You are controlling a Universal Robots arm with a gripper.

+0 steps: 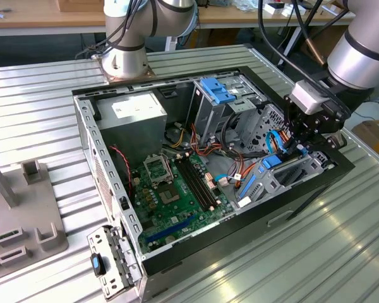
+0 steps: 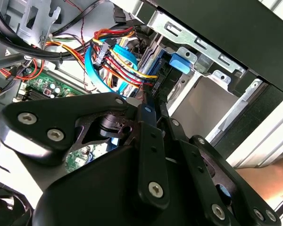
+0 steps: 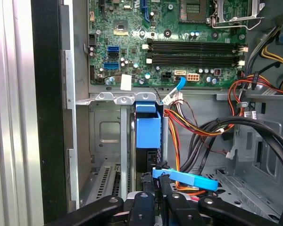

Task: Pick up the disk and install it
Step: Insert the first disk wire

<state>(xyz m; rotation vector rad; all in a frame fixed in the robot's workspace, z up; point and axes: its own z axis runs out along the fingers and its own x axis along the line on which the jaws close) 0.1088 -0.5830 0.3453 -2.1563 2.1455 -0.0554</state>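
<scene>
table (image 1: 316, 252): ribbed metal top carrying the case (image 1: 88, 136), which lies on its side with the open face up.
fixture (image 1: 25, 214): grey moulded stand outside the case, off its end toward the exterior view's left.
power supply (image 1: 129, 120): grey box in the case's far corner, on the exterior view's left.
motherboard (image 1: 177, 189): green board flat on the case floor, about the middle.
latch plate (image 1: 217, 91): light-blue ribbed plate on top of the drive cage, by the case's far wall.
disk (image 1: 271, 160): stands on edge in the metal bay at the case's end toward the exterior view's right. in the first wrist view its blue rail (image 3: 147, 132) and dark body sit between the bay's walls.
blue cable (image 3: 191, 179): thin and curved, inside the case, crossing just beside the disk's near edge.
gripper (image 1: 298, 146): reaches down into the case over the bay. in both wrist views the black fingers (image 3: 144, 200) are drawn close together, their tips at the disk's near edge (image 2: 150, 101).
</scene>
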